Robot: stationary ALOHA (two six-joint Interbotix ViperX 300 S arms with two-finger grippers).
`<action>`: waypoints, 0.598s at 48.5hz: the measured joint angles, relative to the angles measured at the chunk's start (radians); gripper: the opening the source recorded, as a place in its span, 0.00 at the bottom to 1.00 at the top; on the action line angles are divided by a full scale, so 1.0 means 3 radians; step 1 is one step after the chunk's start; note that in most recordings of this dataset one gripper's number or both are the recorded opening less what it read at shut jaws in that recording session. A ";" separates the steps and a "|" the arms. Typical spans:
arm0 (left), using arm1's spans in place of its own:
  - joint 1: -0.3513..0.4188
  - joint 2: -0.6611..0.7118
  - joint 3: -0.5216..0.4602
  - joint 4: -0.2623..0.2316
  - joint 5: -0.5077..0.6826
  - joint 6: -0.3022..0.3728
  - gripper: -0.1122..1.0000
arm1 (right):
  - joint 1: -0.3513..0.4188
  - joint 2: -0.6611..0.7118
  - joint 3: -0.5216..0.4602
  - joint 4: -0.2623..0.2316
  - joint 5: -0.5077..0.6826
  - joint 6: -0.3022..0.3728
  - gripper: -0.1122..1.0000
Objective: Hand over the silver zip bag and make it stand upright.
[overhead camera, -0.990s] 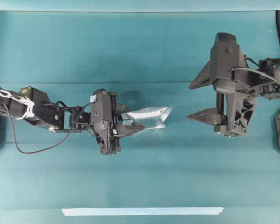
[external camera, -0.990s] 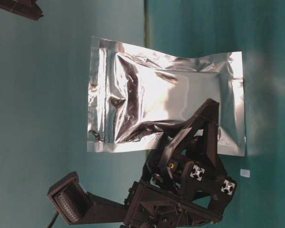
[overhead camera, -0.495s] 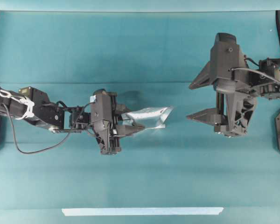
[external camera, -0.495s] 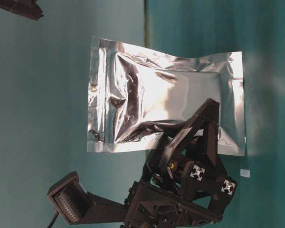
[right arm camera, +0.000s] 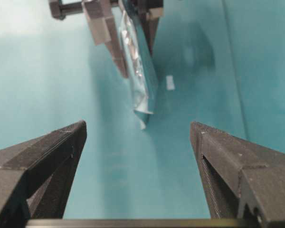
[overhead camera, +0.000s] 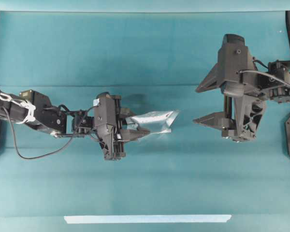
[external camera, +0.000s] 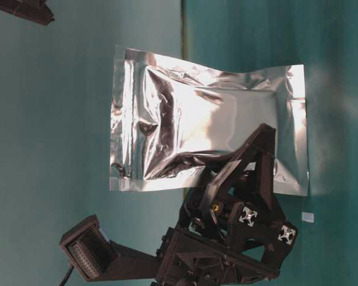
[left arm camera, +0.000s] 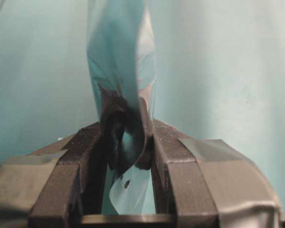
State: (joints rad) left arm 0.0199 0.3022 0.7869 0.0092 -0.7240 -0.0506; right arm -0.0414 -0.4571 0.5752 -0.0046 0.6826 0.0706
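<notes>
A: Where is the bag [overhead camera: 154, 121]?
B: Off the table [overhead camera: 145, 48], near the middle of the overhead view. The left gripper [overhead camera: 135, 133] is clamped on one end of it, and the rest sticks out toward the right arm.

A: Confirmed by the wrist view?
B: Yes. Both left fingers [left arm camera: 85, 156] press on the foil, with the bag [left arm camera: 121, 71] rising edge-on between them.

A: Orientation?
B: In the table-level view the bag [external camera: 203, 119] shows its broad, crinkled face, zip strip at the left edge, and the left gripper [external camera: 244, 179] covers part of its lower right.

A: The right gripper [overhead camera: 203, 104]?
B: Jaws wide apart, holding nothing, clear of the bag and facing it. Its wrist view shows the bag [right arm camera: 140, 80] edge-on ahead, between the two fingers [right arm camera: 47, 156].

A: Anything else?
B: A pale tape strip [overhead camera: 147, 219] lies along the table's near edge.
</notes>
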 measured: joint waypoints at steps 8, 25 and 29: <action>0.0000 0.0000 0.0000 0.0005 0.0000 0.0000 0.35 | 0.0005 0.0005 0.0000 0.0000 0.0000 0.0000 0.90; 0.0000 0.0000 -0.0010 0.0000 0.0051 0.0000 0.35 | 0.0015 0.0005 0.0000 0.0000 0.0000 -0.0005 0.90; 0.0000 0.0000 -0.0010 0.0005 0.0051 0.0000 0.35 | 0.0020 0.0005 0.0000 0.0000 0.0000 -0.0005 0.90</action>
State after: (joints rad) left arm 0.0199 0.3022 0.7839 0.0107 -0.7087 -0.0506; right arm -0.0353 -0.4556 0.5752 -0.0046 0.6826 0.0690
